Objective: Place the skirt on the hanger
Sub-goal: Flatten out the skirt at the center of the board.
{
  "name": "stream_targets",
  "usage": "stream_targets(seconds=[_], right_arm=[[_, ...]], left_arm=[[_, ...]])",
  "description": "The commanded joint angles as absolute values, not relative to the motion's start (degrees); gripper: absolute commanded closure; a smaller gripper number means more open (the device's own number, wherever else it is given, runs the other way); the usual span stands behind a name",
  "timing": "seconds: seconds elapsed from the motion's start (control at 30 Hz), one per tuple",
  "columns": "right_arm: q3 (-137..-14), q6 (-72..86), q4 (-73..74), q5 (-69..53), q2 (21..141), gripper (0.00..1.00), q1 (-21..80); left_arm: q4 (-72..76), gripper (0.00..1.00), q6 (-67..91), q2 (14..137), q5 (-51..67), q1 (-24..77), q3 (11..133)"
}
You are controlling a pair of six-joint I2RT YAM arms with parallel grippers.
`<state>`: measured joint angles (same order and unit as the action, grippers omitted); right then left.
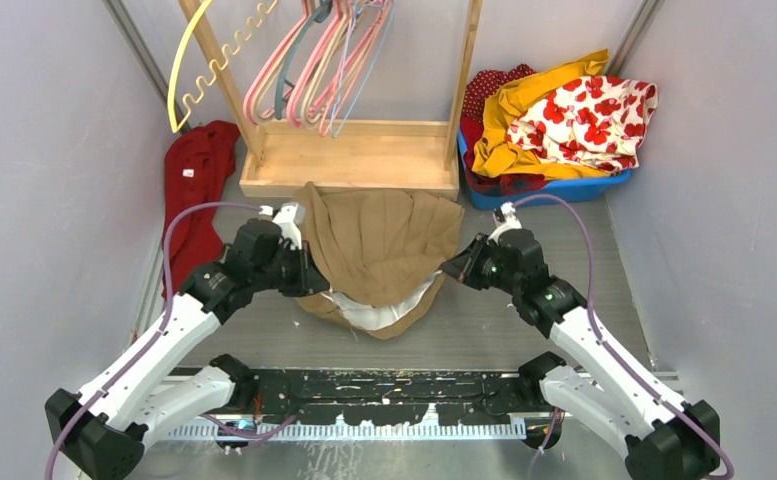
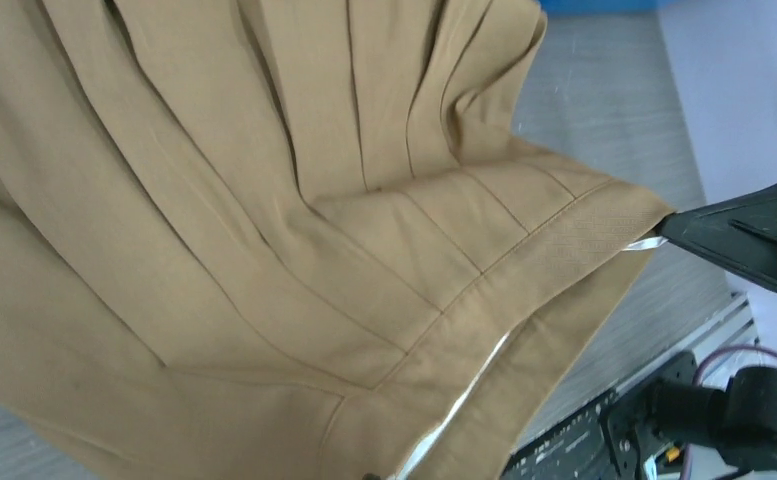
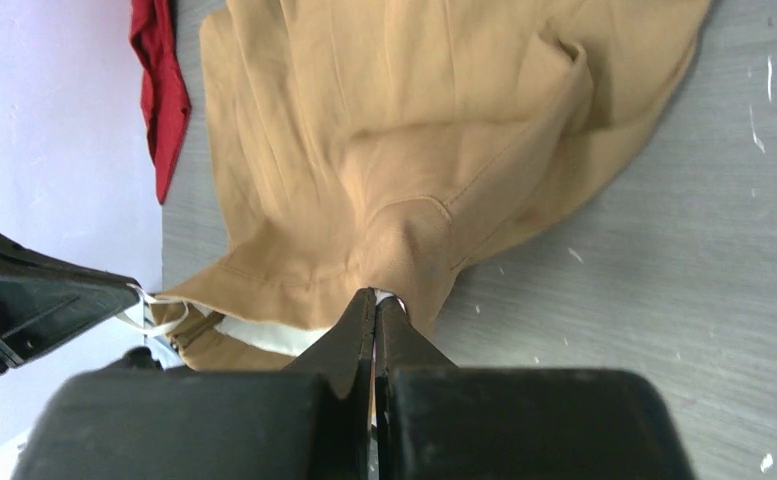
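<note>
Centrally on the table [image 1: 494,330], the tan skirt [image 1: 384,240] lay just before the wooden rack [image 1: 349,160], with bare surface toward the right edge. Both jaws were fully closed: the right gripper [image 3: 376,300] pinched the waistband and the left gripper [image 3: 114,298] held its opposite end. Both wrist views showed the pinch plainly.

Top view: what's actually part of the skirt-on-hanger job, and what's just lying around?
In the job:
- tan skirt
- left gripper and right gripper, both shut on its waistband
- hangers on the wooden rack

Lying about:
- red garment by the left wall
- blue bin holding a yellow garment and a red-flowered garment
</note>
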<state>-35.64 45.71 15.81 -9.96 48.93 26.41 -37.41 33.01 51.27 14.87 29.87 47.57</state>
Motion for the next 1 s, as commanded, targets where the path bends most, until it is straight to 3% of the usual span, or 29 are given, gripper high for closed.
stream_targets(seconds=[0.0,0.2,0.5,0.6,0.73,0.97], right_arm=[[-30.58,47.15,19.37,-12.87,42.91,0.99,26.46],[-22.51,50.79,23.31,-14.12,33.98,0.98,26.54],[-17.45,53.48,34.66,-12.2,26.3,0.93,26.54],[-15.63,54.66,35.02,-12.75,26.06,0.92,26.52],[-14.76,54.69,35.12,-13.49,28.83,0.8,26.64],[-14.05,54.71,34.85,-13.58,32.66,0.74,27.15]], left_arm=[[-37.72,1.0,36.15,51.47,8.03,35.24,46.23],[-36.41,1.0,40.75,54.62,1.3,44.68,42.86],[-38.27,1.0,44.71,53.57,-2.36,49.36,38.64],[-38.24,1.0,45.14,54.07,-2.57,49.78,37.91],[-38.02,1.0,45.51,54.92,-3.14,50.32,37.32],[-38.87,0.97,46.14,54.0,-3.67,50.93,36.58]])
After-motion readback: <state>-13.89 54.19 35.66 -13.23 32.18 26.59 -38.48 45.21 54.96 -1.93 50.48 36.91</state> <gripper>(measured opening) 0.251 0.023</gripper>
